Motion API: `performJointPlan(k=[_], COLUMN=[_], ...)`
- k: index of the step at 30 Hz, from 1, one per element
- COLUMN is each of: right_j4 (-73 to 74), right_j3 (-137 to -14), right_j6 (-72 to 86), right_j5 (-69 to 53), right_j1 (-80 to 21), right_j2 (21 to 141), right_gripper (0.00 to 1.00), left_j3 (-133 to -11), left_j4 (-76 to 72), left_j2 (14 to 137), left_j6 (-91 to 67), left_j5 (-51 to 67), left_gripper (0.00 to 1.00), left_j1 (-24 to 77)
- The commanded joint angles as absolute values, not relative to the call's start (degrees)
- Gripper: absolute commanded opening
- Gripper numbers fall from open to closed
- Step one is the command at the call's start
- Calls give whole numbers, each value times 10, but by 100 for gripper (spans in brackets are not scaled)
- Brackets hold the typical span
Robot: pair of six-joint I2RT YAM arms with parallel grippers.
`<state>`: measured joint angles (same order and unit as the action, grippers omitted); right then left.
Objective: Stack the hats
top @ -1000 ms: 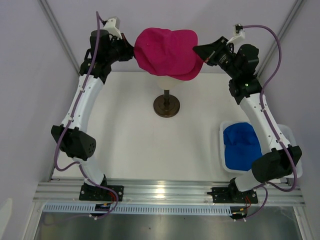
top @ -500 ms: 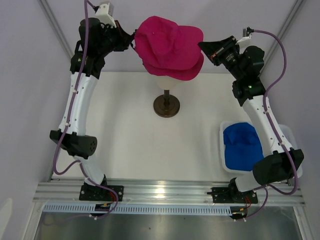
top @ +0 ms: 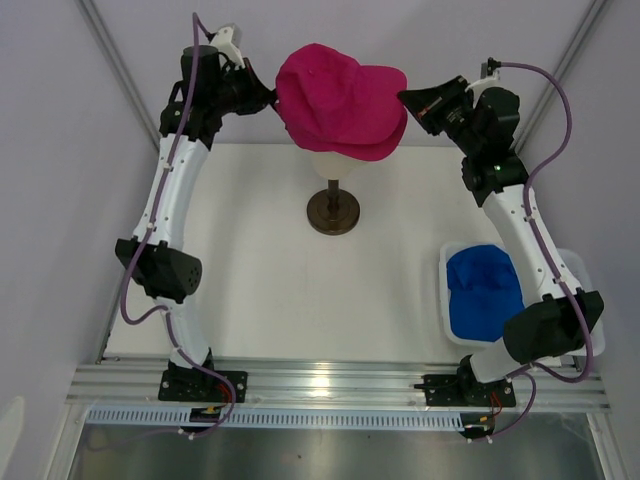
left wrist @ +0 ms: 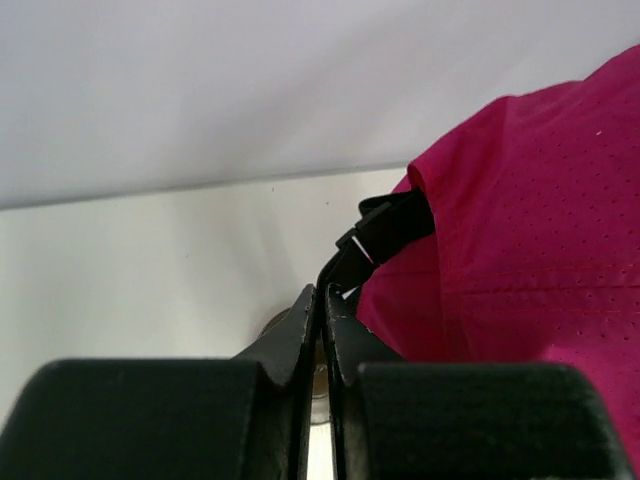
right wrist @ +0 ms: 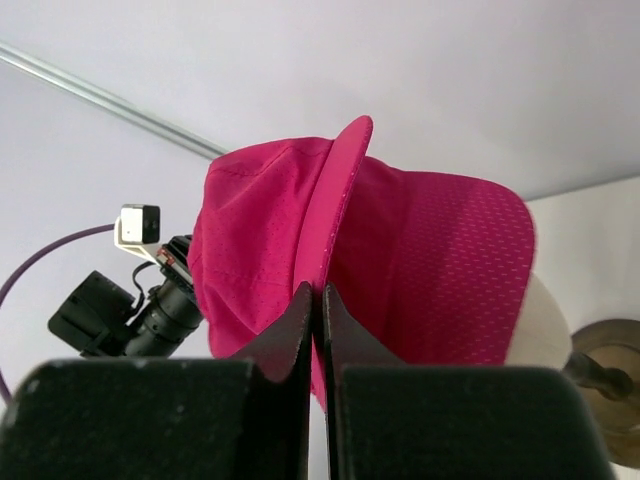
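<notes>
Both the left claw [left wrist: 320,300] and the right claw [right wrist: 318,295] are clamped on the magenta-pink fabric baseball cap [top: 340,100] slung between them, by its black back strap [left wrist: 385,235] and curved brim [right wrist: 345,180]. Light and floppy, it likely sags unless held at both ends. A cream mannequin head [top: 335,165] stands just beneath, with open air around, and a royal blue fabric cap [top: 483,292] lies well below the right claw.

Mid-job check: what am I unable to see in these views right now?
Top view: the pink cap covers most of the mannequin head; whether it rests on it is unclear.
Top view: the right arm crosses the basket, so how many blue caps lie there is hidden.
Wrist views: the basket is out of frame.
</notes>
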<state>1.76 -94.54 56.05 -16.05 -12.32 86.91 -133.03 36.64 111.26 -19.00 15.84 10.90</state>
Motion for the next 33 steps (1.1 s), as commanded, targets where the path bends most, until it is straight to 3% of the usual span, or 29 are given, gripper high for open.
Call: performJointPlan(k=[1,10,33], right_j4=[40,82,131], right_j3=[-948,-929,-798], right_j6=[530,512,413], right_j5=[-129,-126,-70], right_j1=[-123,-119,-130], right_j2=[877,885,834], right_gripper=[0,0,0], left_j3=[-1314,-1166,-1121], left_j4=[372,336,277], left_j2=[1100,1071,1072], left_j6=[-178,-169,-187], left_j5=[140,142,169], left_gripper=[7,6,5], left_j1=[99,99,100])
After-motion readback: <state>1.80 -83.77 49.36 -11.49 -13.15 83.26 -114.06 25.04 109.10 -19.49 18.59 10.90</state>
